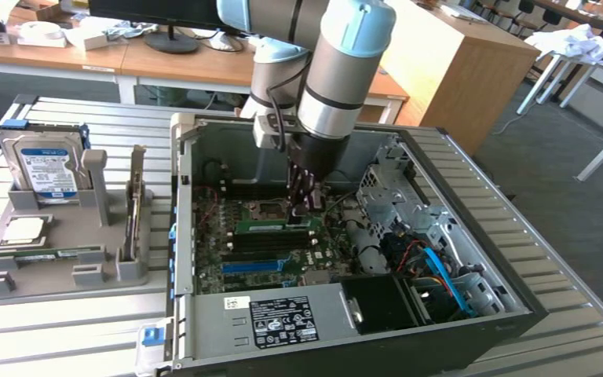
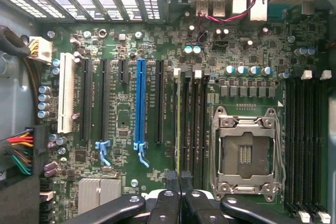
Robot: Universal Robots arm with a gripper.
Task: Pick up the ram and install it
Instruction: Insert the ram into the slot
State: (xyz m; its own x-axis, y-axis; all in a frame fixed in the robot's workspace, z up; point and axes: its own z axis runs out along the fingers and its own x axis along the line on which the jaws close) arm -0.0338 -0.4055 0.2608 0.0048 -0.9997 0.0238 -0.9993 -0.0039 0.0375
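I see the gripper [image 1: 299, 210] low inside the open computer case [image 1: 511, 314]. Its two fingers [image 2: 170, 184] are pressed together and I see nothing between them. The ram [image 1: 272, 226] stands on its long edge in a black slot of the motherboard [image 1: 239, 271], just beside the processor socket [image 2: 244, 153] and on the near side of it in the exterior view. From the wrist camera the ram is only a thin green line, and the fingertips are over one end of it. I cannot tell if they touch it or are just above.

In my judgement this stick is light and stiff, but thin and fragile. It will not bend much before something breaks. The chips and the contact edge should not be squeezed. The good places to hold or to press are the bare top edge and the short ends, with the board kept upright so it does not tilt in the slot.

A second green stick [image 1: 50, 253] lies in the grey holder [image 1: 40, 287] at the exterior view's left, well apart from the case
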